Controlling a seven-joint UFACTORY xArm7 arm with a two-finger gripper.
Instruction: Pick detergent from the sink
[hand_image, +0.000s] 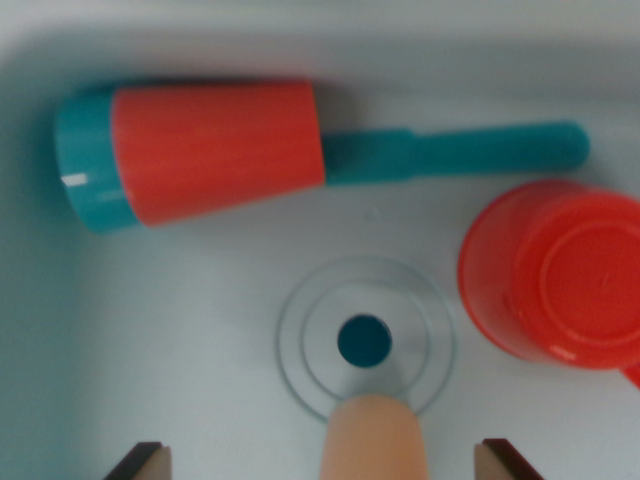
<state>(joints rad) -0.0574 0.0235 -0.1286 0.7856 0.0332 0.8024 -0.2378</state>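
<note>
Hand (318, 462): only the two finger tips show, lower left and lower right of frame, spread wide w/ nothing between them but a peach rounded object (374, 438) rising at bottom centre. Released, not grasping.

That peach item is prob. the detergent bottle seen end-on; ID uncertain, blurred. It sits at the lower edge of the drain (365, 340), centred between the tips, so the wrist looks lined up for a straight descent.

Sink (200, 330): pale basin. Upper left to upper right: red-and-teal brush-like utensil (215, 150) lying flat, handle pointing right. Right edge: a red cup (560, 275), base facing the camera. Both well apart from the peach item; approach unobstructed.
</note>
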